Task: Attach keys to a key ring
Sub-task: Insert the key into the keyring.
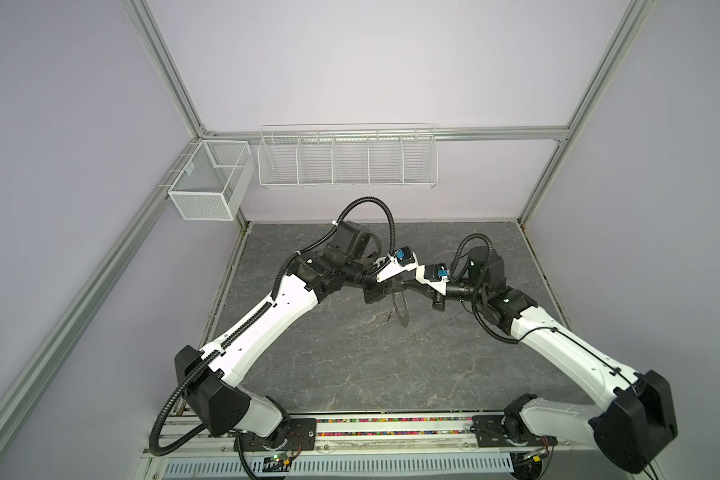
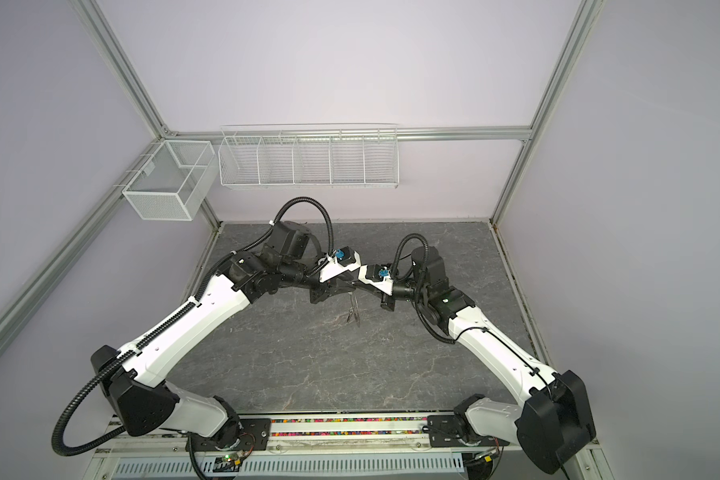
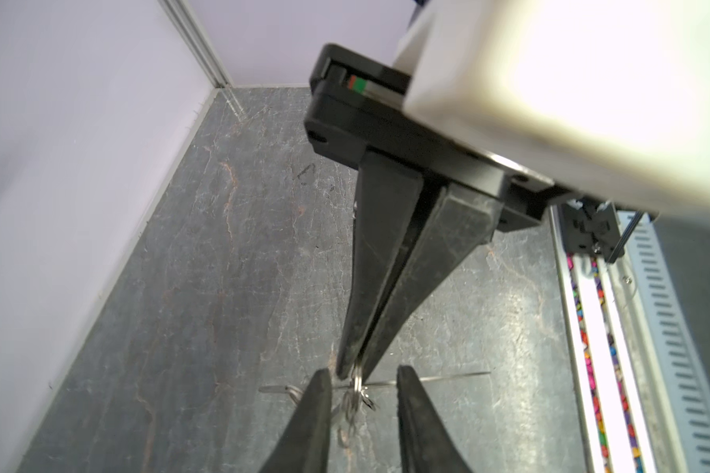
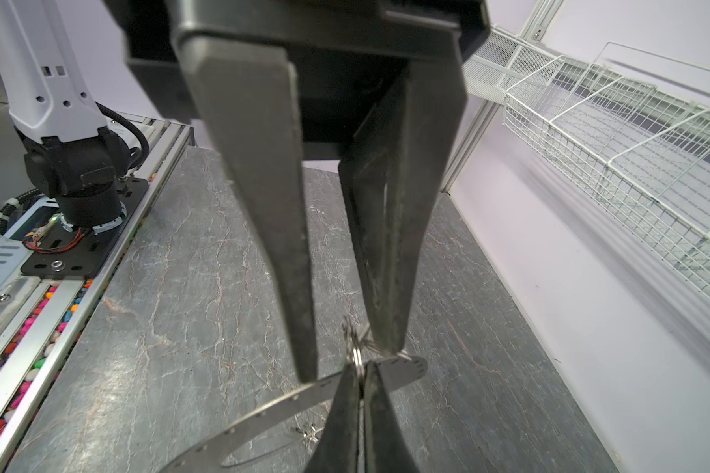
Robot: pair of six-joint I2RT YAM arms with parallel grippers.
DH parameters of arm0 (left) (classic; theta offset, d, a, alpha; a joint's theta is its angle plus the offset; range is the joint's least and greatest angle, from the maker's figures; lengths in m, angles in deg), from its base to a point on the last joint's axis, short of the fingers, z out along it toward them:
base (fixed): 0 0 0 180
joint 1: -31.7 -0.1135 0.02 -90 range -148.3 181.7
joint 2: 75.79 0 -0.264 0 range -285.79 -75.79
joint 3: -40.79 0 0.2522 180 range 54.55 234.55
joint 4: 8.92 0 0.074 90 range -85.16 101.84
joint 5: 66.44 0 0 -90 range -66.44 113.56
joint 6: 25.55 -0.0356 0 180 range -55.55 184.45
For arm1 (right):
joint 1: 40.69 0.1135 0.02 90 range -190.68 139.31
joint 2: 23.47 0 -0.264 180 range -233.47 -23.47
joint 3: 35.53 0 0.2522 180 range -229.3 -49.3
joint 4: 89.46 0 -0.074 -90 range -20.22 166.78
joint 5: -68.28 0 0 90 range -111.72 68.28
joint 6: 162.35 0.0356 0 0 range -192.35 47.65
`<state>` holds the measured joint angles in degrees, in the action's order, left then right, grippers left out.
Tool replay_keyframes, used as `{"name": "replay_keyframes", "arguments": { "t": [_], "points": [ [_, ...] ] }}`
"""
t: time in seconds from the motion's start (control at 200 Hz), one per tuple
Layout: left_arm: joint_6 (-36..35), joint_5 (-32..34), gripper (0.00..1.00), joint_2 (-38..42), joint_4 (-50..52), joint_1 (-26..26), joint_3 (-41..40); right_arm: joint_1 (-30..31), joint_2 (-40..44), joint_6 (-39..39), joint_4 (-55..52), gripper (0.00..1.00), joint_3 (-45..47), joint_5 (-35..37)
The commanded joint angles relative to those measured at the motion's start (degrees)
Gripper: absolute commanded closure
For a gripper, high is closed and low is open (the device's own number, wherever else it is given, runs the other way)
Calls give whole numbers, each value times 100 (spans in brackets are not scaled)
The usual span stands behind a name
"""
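The key ring (image 4: 279,403) is a flat grey disc with tiny holes round its rim. It hangs above the table in both top views (image 1: 400,309) (image 2: 353,311), and shows edge-on as a thin line (image 3: 435,379) in the left wrist view. My right gripper (image 4: 359,367) is shut on a small wire loop (image 3: 357,379) at the ring's rim. My left gripper (image 3: 363,370) is open, one finger on either side of that loop and of the right fingertips. More small loops (image 3: 351,403) dangle below. I cannot make out the keys among them.
The marbled grey table (image 1: 350,365) lies under the ring. A white wire rack (image 1: 346,160) hangs on the back wall and a mesh basket (image 1: 208,183) on the left wall. A rail with coloured beads (image 1: 391,428) runs along the front edge between the arm bases.
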<state>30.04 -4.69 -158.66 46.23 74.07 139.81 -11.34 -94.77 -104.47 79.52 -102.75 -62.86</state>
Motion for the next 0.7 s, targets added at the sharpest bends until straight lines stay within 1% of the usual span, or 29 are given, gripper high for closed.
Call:
{"name": "replay_keyframes", "arguments": {
  "t": [0.0, 0.12, 0.225, 0.355, 0.45, 0.53, 0.695],
  "points": [
    [356, 89, 63, 291, -596, -197, -325, 27, -23, 282, 495, 93, 115, -50],
    [755, 33, 60, 598, -1277, -443, -865, 5, -32, 483, 711, 93, 142, -17],
    [866, -52, 59, 779, -1682, -466, -1301, -9, -45, 633, 864, 93, 117, -75],
    [1071, -141, 59, 793, -2022, -466, -1606, -23, -100, 705, 939, 93, 47, -148],
    [1150, -184, 59, 788, -2226, -466, -1735, -16, -137, 722, 939, 93, -7, -155],
    [1121, -113, 59, 737, -2206, -466, -1744, -27, -147, 739, 988, 93, -9, -177],
    [1046, -169, 60, 651, -2249, -466, -1742, -30, -170, 787, 1088, 93, -14, -192]
  ]
}}
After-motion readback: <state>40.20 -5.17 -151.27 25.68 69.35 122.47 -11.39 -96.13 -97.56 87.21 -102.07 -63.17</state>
